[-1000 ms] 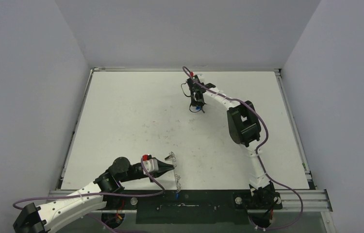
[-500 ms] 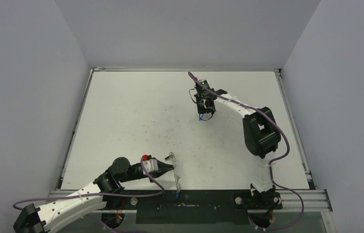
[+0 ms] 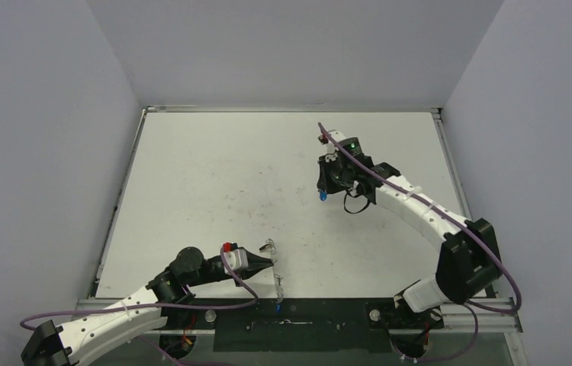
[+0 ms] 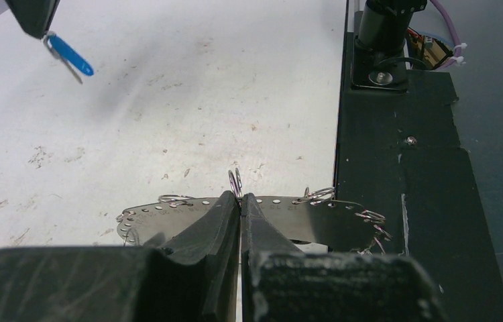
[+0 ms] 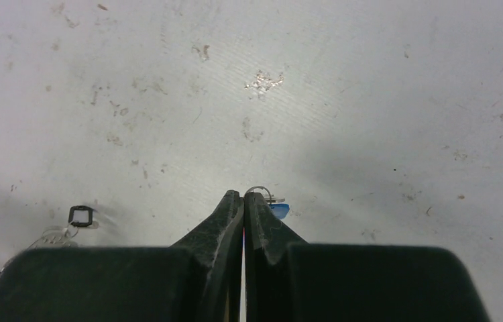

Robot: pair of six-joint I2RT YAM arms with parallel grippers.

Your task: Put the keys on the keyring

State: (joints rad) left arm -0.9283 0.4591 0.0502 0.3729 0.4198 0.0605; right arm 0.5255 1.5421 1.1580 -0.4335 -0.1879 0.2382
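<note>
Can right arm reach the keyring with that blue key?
Probably yes: the right end effector holds the blue key aloft, and nothing visible lies between it and the keyring, clamped by the left end effector.

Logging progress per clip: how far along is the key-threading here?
Done: the left gripper is shut on the keyring. In hand: the right gripper holds a blue key aloft, apart from the ring. Left: threading it; whether other keys are on already is unclear.

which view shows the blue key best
Left wrist: the blue key hangs in full from the right gripper. Top external shows only a blue speck; right wrist, just a sliver at the gripper's tip.
</note>
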